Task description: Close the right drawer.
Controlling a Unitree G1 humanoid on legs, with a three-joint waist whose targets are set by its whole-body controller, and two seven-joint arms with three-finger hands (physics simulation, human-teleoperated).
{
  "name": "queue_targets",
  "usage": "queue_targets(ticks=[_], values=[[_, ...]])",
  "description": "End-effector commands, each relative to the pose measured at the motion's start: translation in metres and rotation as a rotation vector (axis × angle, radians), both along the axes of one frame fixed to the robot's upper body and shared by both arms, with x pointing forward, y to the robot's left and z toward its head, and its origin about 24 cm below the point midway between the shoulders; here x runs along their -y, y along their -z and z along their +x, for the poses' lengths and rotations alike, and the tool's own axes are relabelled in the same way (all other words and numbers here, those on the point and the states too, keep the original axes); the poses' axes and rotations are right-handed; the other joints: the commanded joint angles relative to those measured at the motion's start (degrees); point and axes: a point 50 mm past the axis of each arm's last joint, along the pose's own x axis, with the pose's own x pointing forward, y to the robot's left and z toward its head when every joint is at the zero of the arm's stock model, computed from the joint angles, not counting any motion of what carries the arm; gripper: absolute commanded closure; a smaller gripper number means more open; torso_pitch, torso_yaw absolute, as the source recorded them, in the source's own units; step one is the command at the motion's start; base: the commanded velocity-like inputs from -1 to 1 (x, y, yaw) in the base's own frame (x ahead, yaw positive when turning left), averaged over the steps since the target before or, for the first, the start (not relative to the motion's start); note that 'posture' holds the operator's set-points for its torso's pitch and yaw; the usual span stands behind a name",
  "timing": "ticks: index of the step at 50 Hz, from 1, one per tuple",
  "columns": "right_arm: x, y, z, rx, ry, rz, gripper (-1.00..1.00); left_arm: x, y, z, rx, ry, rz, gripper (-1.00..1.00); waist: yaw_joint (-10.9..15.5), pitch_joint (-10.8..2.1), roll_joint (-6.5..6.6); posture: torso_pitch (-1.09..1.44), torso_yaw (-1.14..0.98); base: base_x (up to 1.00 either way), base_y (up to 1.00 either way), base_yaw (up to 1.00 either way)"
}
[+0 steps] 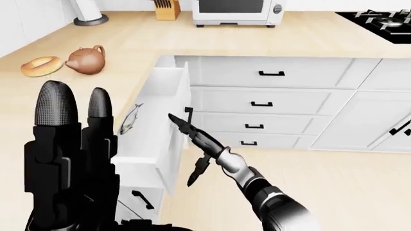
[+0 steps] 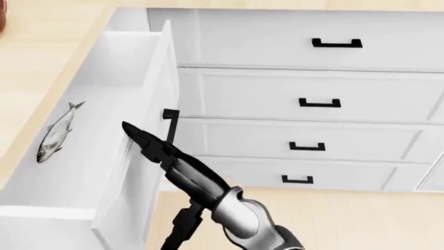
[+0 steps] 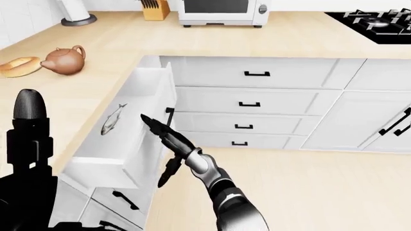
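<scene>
The right drawer [image 2: 104, 130] stands pulled far out of the white cabinet run, and it serves here as the landmark for everything else. Inside it, on the white floor of the drawer, lies 1 silver fish [image 2: 56, 133], toward the drawer's left wall in the head view. On the drawer's outer face sits its black handle [image 2: 168, 125], seen edge-on. The right hand [image 2: 149, 145] reaches up from the bottom of the head view and lies against that outer face just below and left of the handle; its fingers [image 2: 136, 133] are stretched out straight and released, grasping nothing, with the tips touching or very nearly touching the panel. 1 finger hangs down apart from the others, under the wrist. The left hand [image 1: 71, 159] rises large and dark to the left of the drawer in the left-eye view, its fingers upright and spread loose, grasping nothing. To the right of the drawer runs a stack of 4 closed drawers [image 1: 270, 101] with black handles. On the wooden surface [image 1: 128, 43] to the left of the drawer stand a brown teapot [image 1: 85, 59] and, just left of it, a bagel [image 1: 40, 65]; farther off are a knife block [image 1: 167, 8] and a microwave [image 1: 236, 10].
</scene>
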Motion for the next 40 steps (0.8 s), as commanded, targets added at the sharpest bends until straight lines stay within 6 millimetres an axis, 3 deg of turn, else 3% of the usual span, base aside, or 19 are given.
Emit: queue_targets(ticks=[1,8,12,17,21,24,35,40], values=[[0.002,-0.025,0.010,0.089,0.009,0.067,-1.00,0.000,-0.008,-0.007,0.059,0.001,-0.001,-1.00,0.09,-1.07,0.20,0.00,0.00,0.00,0.00,0.00],[0.043,-0.041,0.028,0.119,0.137,0.117,-1.00,0.001,-0.008,-0.007,0.059,0.002,0.002,-1.00,0.81,-1.16,-0.17,0.00,0.00,0.00,0.00,0.00],[0.082,-0.057,0.036,0.156,0.245,0.163,-1.00,0.001,-0.008,-0.007,0.060,0.000,0.002,-1.00,1.10,-1.23,-0.45,0.00,0.00,0.00,0.00,0.00],[0.127,-0.081,0.029,0.216,0.373,0.235,-1.00,0.001,-0.008,-0.007,0.059,-0.001,0.004,-1.00,1.42,-1.29,-0.81,0.00,0.00,0.00,0.00,0.00],[0.164,-0.100,0.007,0.277,0.493,0.293,-1.00,0.001,-0.008,-0.007,0.059,-0.002,0.005,-1.00,1.76,-1.19,-1.05,0.00,0.00,0.00,0.00,0.00],[0.190,-0.118,-0.022,0.354,0.598,0.354,-1.00,0.002,-0.008,-0.006,0.057,-0.001,0.006,-1.00,1.82,-1.26,-1.20,0.00,0.00,0.00,0.00,0.00],[0.196,-0.121,-0.118,0.510,0.714,0.479,-1.00,0.003,-0.007,-0.006,0.055,0.001,0.010,-1.00,1.45,-0.98,-0.94,0.00,0.00,0.00,0.00,0.00],[0.197,-0.109,-0.125,0.488,0.724,0.490,-1.00,0.003,-0.007,-0.007,0.054,0.001,0.013,-1.00,1.18,-0.74,-0.68,0.00,0.00,0.00,0.00,0.00]])
